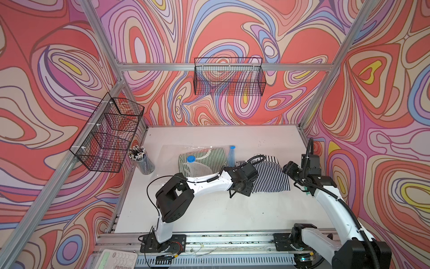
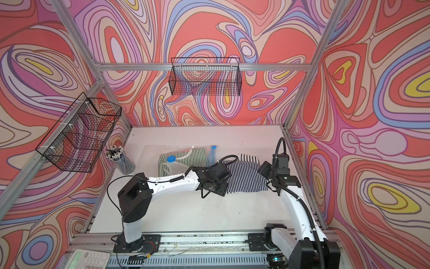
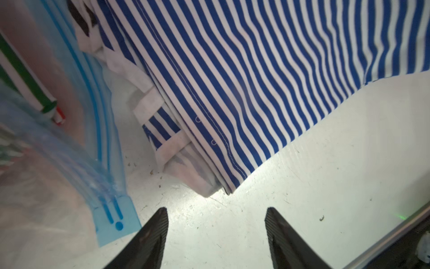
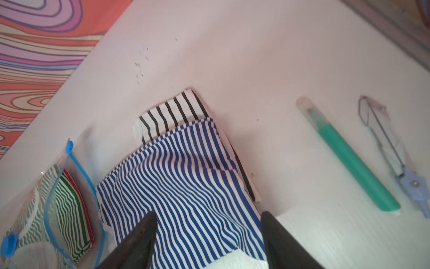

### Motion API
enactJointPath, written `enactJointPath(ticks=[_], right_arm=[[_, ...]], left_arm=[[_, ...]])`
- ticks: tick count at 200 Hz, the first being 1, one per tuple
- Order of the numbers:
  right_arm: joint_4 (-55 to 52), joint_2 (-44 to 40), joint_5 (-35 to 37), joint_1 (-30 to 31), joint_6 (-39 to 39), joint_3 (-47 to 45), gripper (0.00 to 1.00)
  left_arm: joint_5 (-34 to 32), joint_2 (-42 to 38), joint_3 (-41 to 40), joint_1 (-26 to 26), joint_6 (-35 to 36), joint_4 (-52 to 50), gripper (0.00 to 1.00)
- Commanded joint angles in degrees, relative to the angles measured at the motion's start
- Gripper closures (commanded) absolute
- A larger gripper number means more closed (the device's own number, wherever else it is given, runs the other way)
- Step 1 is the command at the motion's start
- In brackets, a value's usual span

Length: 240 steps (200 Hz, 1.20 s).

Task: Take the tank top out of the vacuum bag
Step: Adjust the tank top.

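tank top (image 3: 256, 69) just beside left claw (image 3: 216, 209)

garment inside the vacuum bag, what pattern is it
The garment has green and white stripes with a red edge; the right wrist view shows it best.

I read the large clear rectangular vacuum bag (image 1: 173, 151) as glossy, crinkled plastic. The blue-and-white striped tank top (image 1: 270, 180) is soft, matt knit cloth. The white table (image 1: 209, 209) looks matt and scuffed, and the far black wire basket (image 1: 229, 79) is thin metal.
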Motion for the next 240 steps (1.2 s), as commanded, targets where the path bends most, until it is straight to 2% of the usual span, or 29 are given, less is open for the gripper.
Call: enactJointPath(ticks=[1,48,73,138,167,199,226,240], right_arm=[[3.3,4.5,2.4,-0.3,-2.0,1.7,0.27],[11.2,19.3,-0.2,-0.2,-2.4,3.1,0.33],[13.7,24.3,1.5,-0.3,-2.5,3.9,0.38],[19.0,29.7,-4.2,-0.3,-2.5,1.0,0.45],[22.2,31.5,-8.3,-0.2,-1.5,0.2,0.57],[24.9,33.8,-10.7,-0.3,-0.8,0.6,0.88],[25.2,32.5,-8.6,-0.3,-1.8,0.8,0.99],[24.6,31.5,-6.7,-0.3,-2.7,1.3,1.00]], left_arm=[[0.3,-1.9,1.0,2.4,-0.3,-0.7,0.28],[-0.7,-2.1,2.7,3.2,1.3,2.1,0.27],[-1.1,-1.6,3.4,3.2,1.8,2.7,0.27],[-1.6,0.2,3.7,3.3,1.5,2.9,0.27],[-2.1,0.5,3.8,3.5,1.4,2.8,0.27],[-2.3,0.6,3.3,3.7,1.0,2.9,0.27],[-2.0,0.7,2.9,4.0,0.9,3.0,0.28],[-2.0,0.9,2.9,4.1,1.0,2.9,0.28]])
